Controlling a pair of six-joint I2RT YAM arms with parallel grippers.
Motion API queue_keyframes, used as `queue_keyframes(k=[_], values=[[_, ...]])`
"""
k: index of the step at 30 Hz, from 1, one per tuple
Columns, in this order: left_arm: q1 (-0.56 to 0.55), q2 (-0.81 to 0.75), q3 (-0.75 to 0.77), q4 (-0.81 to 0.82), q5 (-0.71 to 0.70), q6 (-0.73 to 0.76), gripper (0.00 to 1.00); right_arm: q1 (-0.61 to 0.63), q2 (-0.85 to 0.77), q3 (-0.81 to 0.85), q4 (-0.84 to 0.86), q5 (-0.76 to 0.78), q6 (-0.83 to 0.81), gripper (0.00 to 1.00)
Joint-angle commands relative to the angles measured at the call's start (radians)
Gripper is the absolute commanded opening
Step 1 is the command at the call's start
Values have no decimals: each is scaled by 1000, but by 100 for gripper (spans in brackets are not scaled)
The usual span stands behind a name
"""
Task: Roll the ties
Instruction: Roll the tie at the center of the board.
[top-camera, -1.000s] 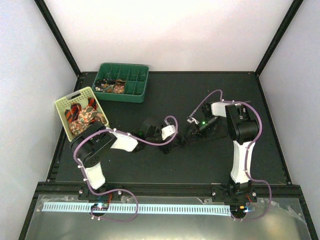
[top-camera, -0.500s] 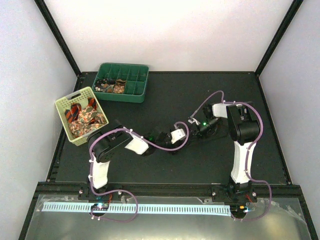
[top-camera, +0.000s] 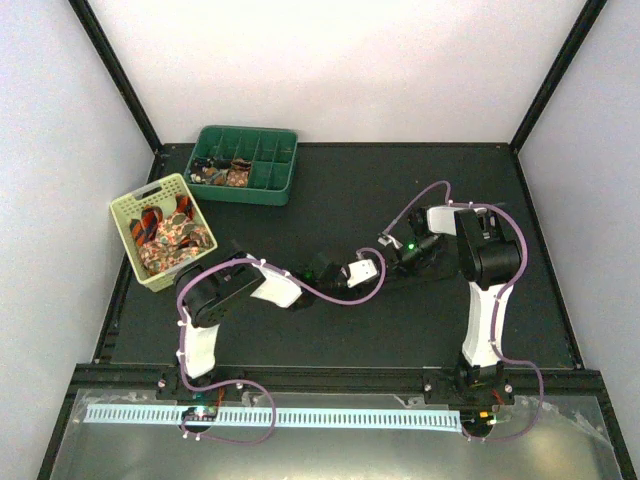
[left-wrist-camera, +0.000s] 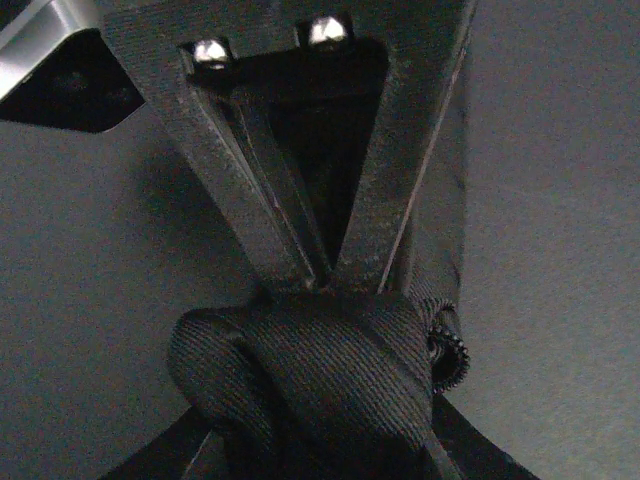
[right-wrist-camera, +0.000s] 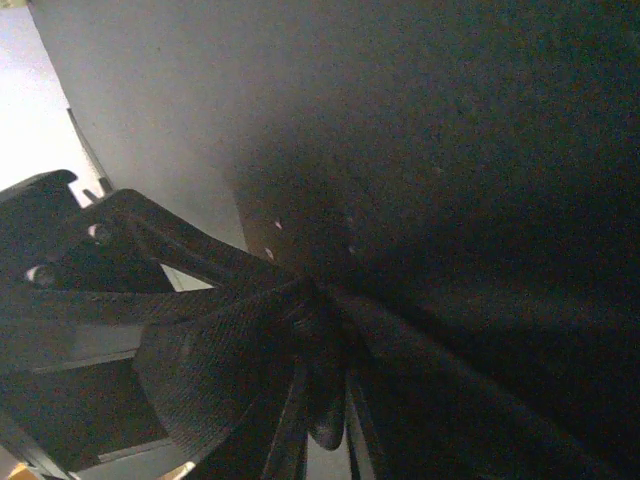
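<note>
Left claw (left-wrist-camera: 325, 281) first: a second ago it was wide open and sitting closer to the basket side. Now the arm has swung over to the middle of the table (top-camera: 440, 180) and the fingers stand apart with the fabric between them. The tips are on either side of a bunched-up dark tie (left-wrist-camera: 320, 390), so I'd call that clamped on the fabric. The wad under it looks like a loose coil, not a tidy roll yet.

Right claw (top-camera: 395, 257) is right up against the left one in the overhead view. Its wrist cam shows the same dark fabric fanning out from a pinched spot. It's dark, but those fingers are gripping.

My read: this is a two-handed hold or a handover mid-roll, and the left has just taken its bite.

Further out, the pale basket (top-camera: 120, 226) holds striped and floral ties (top-camera: 165, 232) not yet rolled. The green tray (top-camera: 250, 196) at the back has a few rolled ones (top-camera: 225, 173).
</note>
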Motion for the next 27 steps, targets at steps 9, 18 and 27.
queue_keyframes(k=[9, 18, 27], values=[[22, -74, 39, -438, -138, 149, 29, -60, -41, 118, -213, 59, -161, 43], [22, -47, 73, -507, -108, 152, 29, -23, -48, 86, -136, -56, -74, 47], [22, -33, 83, -524, -93, 162, 30, 44, -15, 89, -37, -48, -16, 41]])
